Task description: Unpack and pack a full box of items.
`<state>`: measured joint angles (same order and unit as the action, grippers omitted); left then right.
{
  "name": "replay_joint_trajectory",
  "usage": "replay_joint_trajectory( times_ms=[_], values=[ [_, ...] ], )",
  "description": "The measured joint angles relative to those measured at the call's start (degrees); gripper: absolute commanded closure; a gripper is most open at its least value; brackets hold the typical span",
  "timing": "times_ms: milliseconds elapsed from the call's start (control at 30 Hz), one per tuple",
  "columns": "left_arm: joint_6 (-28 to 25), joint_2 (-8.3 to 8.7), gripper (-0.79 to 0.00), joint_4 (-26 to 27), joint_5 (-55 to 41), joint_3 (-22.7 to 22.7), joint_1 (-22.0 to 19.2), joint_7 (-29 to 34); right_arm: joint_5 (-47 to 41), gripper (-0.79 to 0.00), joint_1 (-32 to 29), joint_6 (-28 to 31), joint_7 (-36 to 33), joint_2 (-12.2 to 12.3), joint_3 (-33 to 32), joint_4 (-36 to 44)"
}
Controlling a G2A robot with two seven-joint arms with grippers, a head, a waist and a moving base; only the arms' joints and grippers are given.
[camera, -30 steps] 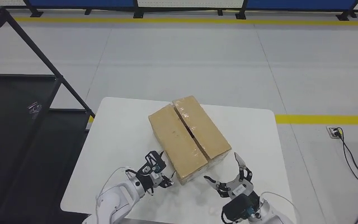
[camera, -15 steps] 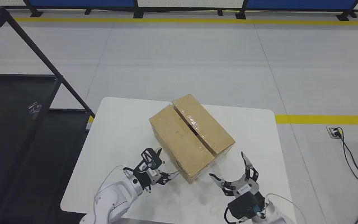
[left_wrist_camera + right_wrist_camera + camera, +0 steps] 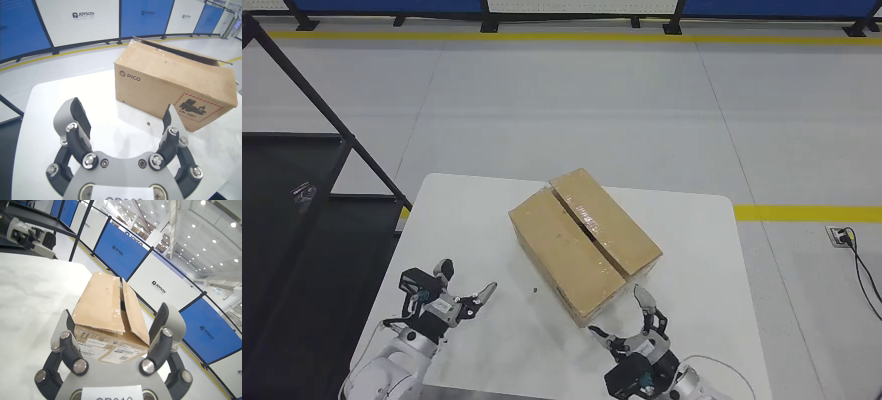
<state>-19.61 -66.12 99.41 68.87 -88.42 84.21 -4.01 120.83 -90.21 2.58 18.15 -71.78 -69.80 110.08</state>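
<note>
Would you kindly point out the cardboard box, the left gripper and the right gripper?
cardboard box [image 3: 560, 248], top view, on a top flap.
left gripper [image 3: 122, 108], left wrist view, midway between its fingertips.
right gripper [image 3: 115, 308], right wrist view, midway between its fingertips.

- box [image 3: 582, 243]: tan-brown cardboard, with glossy clear tape [image 3: 587, 218] along the top seam.
- hazard label [image 3: 196, 108] on the box side: red hatched border, black pictogram.
- shipping labels [image 3: 105, 349] on the box end: white with black print.
- worktop [image 3: 462, 220]: plain white, with one small dark speck [image 3: 148, 123].
- left gripper [image 3: 122, 103] and right gripper [image 3: 115, 308]: silver-grey fingers [image 3: 62, 115], black ribbed pads [image 3: 82, 116].
- floor [image 3: 592, 110]: pale grey, crossed by yellow lines [image 3: 807, 212].
- wall panels [image 3: 162, 283]: blue and white by turns, finely dotted, in black frames.
</note>
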Motion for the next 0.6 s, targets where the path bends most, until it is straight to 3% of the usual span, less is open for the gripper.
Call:
replay_joint_trajectory(
  times_ms=[267,600],
  values=[
    [2.61,-0.25,-0.785,0.13,-1.86,-0.24,0.49,-0.86,13.79,-0.785,3.59,-7.76,-8.69,-1.24,8.11,-3.39],
    [2.41,-0.23,-0.785,-0.13,-2.53,-1.22,1.10,-1.39,17.21,-0.785,8.85,-12.69,-16.35,-3.03,13.08,-9.42]
  ],
)
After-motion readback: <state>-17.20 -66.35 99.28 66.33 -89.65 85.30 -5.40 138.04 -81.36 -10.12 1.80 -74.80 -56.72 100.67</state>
